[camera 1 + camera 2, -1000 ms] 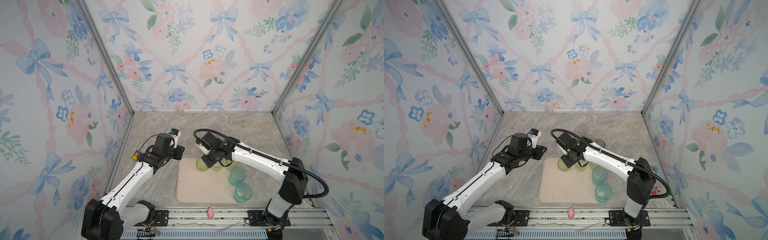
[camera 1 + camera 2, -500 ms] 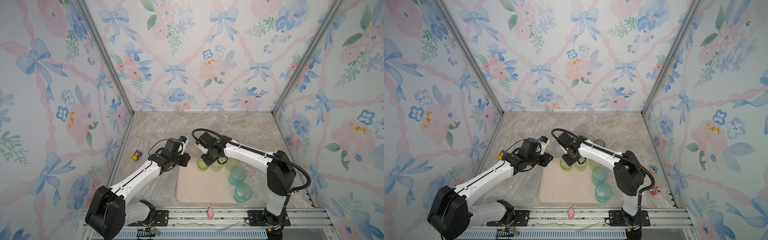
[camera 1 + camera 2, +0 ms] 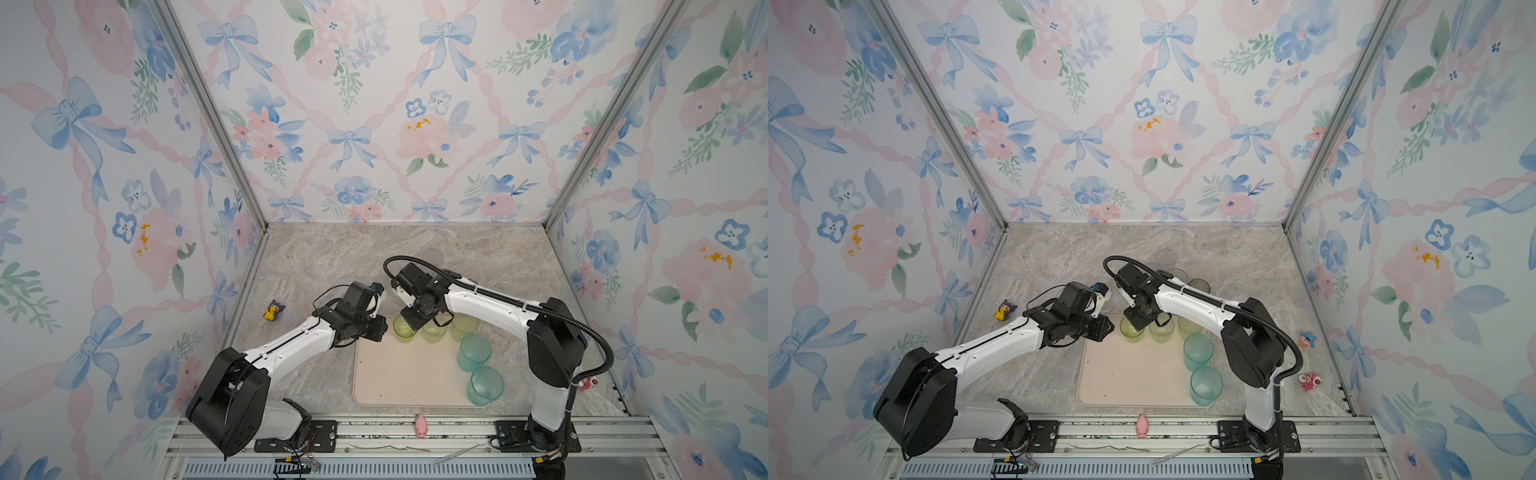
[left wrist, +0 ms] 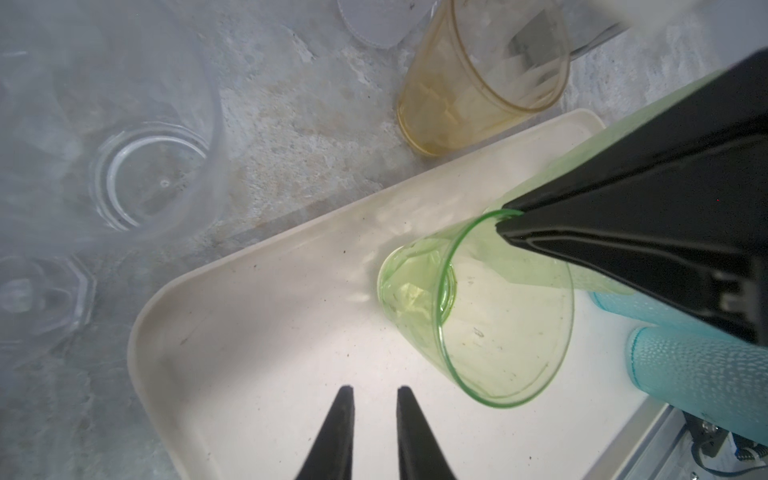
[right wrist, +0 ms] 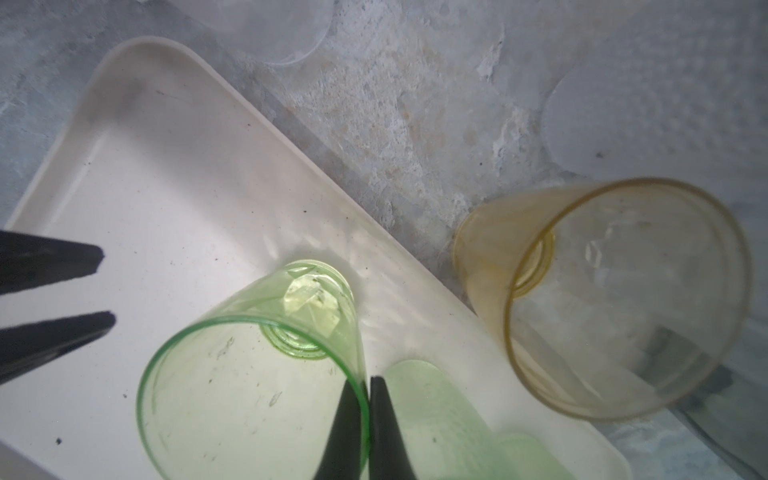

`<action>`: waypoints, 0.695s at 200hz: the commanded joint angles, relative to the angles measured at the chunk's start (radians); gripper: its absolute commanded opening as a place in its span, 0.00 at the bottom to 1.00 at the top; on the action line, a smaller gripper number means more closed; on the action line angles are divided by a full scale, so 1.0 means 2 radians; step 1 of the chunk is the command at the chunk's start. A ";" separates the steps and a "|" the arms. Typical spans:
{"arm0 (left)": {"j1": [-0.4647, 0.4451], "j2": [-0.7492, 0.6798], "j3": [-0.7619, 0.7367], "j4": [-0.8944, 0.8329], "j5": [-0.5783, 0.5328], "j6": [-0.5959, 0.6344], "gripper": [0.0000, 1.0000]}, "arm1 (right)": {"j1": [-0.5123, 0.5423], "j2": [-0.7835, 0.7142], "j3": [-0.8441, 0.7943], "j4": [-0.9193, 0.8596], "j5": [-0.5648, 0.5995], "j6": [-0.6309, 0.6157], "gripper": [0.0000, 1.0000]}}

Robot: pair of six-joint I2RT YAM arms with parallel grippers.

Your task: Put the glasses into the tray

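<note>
A pale green glass [image 5: 249, 374] [image 4: 490, 324] [image 3: 404, 328] [image 3: 1130, 330] stands at the far edge of the cream tray [image 3: 399, 382] [image 3: 1129, 382] [image 4: 249, 332] [image 5: 166, 187], left of its middle. My right gripper [image 5: 365, 380] [image 3: 415, 322] is shut on its rim, one finger inside and one outside. My left gripper [image 4: 371, 390] [image 3: 380, 330] hangs just left of that glass over the tray, slightly open and empty. Two more pale green glasses [image 3: 432, 332] and two teal glasses [image 3: 473, 352] stand in the tray. An amber glass [image 4: 482, 79] [image 5: 602, 299] stands on the table beside the tray's far edge.
Clear and frosted glasses [image 4: 145, 174] [image 3: 1166, 257] stand on the marble table behind the tray. A yellow duck toy [image 3: 272, 311] lies at the left, a pink pig [image 3: 420, 426] on the front rail, a red toy [image 3: 586, 383] at the right. Papered walls close three sides.
My left arm has swung right and forward, bringing its gripper from the table to the tray's far left corner. The right gripper and its green glass have come down.
</note>
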 commanded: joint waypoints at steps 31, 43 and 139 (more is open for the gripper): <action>-0.005 0.014 0.005 0.010 0.012 -0.002 0.22 | -0.009 0.016 0.014 -0.001 -0.002 -0.006 0.00; -0.005 0.015 0.005 0.010 0.012 -0.001 0.22 | -0.011 0.015 0.015 -0.003 -0.003 -0.006 0.01; -0.010 0.030 0.015 0.013 0.014 0.002 0.21 | -0.014 -0.006 0.014 -0.010 -0.002 -0.006 0.28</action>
